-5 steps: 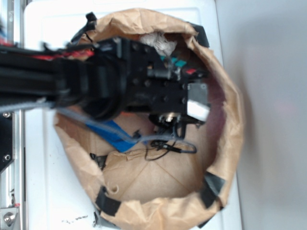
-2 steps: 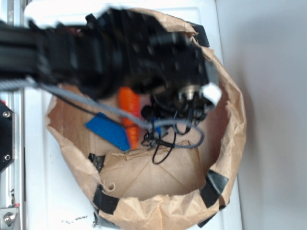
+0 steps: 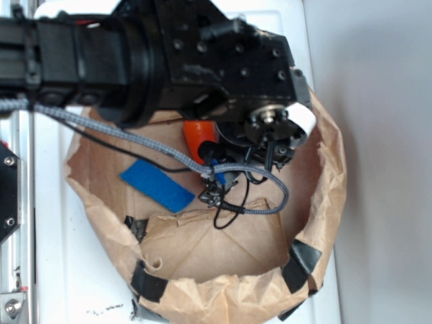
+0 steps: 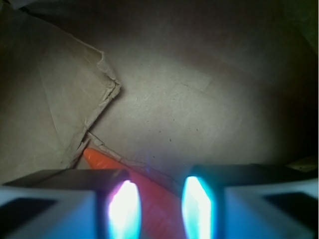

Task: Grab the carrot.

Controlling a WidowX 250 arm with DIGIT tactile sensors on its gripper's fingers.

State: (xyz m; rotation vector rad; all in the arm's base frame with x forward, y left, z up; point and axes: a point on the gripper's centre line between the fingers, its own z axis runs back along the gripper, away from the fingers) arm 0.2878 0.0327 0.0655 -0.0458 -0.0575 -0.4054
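Carrot is lying in the paper bag, near its middle, running between our gripper fingers. Jaws are straddling it, spread, not visibly pinching yet. We're judging approach done; closing and lifting remain. Blue piece untouched.

Count, both views: one carrot, at about 12 o'clock inside one paper bag. One blue piece at 9 o'clock. My one gripper shows two fingers. Black tape patches on the bag rim: at least three visible.
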